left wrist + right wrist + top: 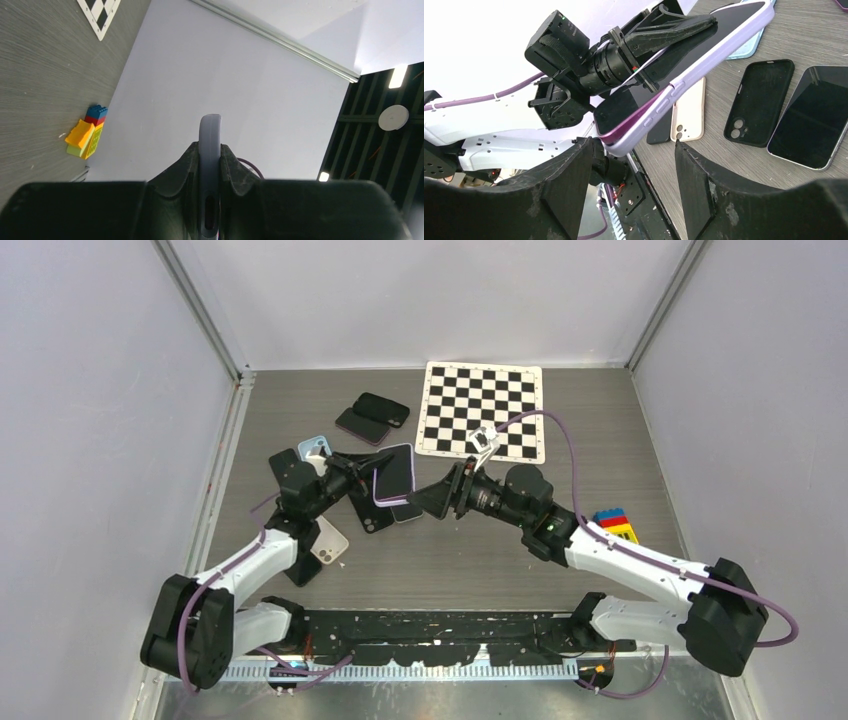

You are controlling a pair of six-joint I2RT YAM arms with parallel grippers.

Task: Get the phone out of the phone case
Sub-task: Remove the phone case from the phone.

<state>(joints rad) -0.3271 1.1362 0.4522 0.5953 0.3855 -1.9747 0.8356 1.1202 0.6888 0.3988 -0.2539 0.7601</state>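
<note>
Left jaws over half-hidden phone case

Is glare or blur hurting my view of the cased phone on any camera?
Right wrist: background wall blown out white, lavender case sharp. Left wrist: left gripper underexposed, nearly black; ceiling lamps bright at right. Top external: even light, crisp, no glare.

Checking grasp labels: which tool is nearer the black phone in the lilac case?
Left. The left tool is shut on the black phone in its lilac case, holding it raised. The right tool stands open at one corner of it; whether it touches is unclear.
</note>
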